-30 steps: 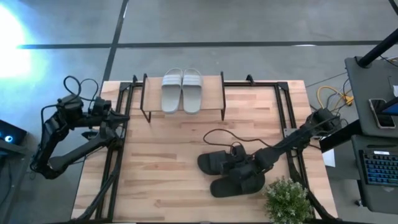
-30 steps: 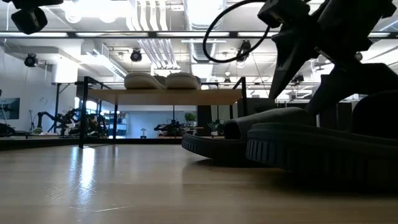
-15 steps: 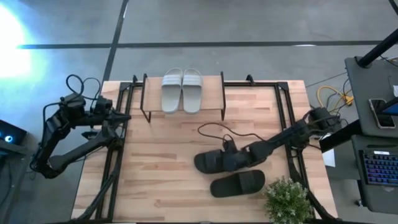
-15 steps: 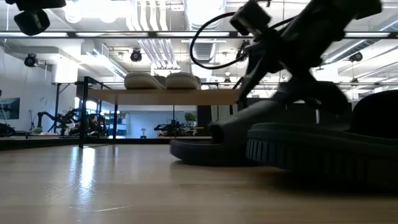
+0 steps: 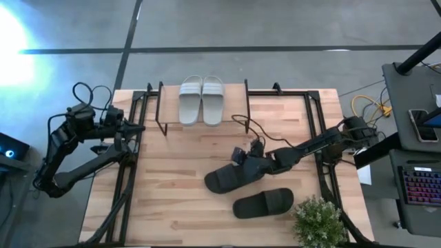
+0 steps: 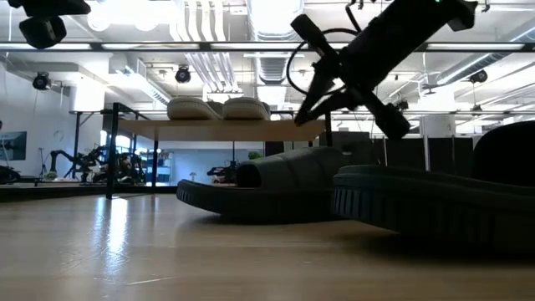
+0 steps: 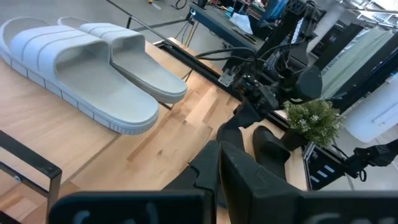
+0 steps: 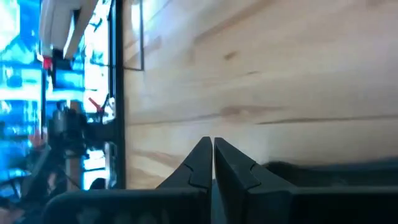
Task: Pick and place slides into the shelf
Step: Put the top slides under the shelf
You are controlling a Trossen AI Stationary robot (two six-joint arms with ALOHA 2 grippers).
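At the centre of the table we see one black open-toe slide sandal with a wide ribbed strap [image 5: 231, 179], lying flat on the light wooden tabletop [image 5: 179, 207]. A second ago it sat beside its partner; it has since been dragged toward nine o'clock and turned, so its toe now points to about eight o'clock. The other black slide sandal [image 5: 263, 204] lies alone at about five o'clock from it, near the table's front edge and just beside a small green potted plant [image 5: 318, 217].

The right gripper [image 5: 242, 157] sits at the heel end of the moved sandal, lifted slightly above it in the low view. Its wrist camera shows the two dark fingers [image 8: 210, 165] pressed together with nothing between them, so we judge the sandal has been nudged or released, not carried. It still needs a proper grasp before it can go up.

Toward twelve o'clock stands the small low shelf with a light wood top board and thin black metal frame [image 5: 238, 114]. On its top board rests the pale grey pair of slide sandals [image 5: 202, 100], side by side and touching. The space under the board looks empty.

The left gripper [image 5: 131, 131] waits at the table's nine o'clock edge; its fingers are shut.
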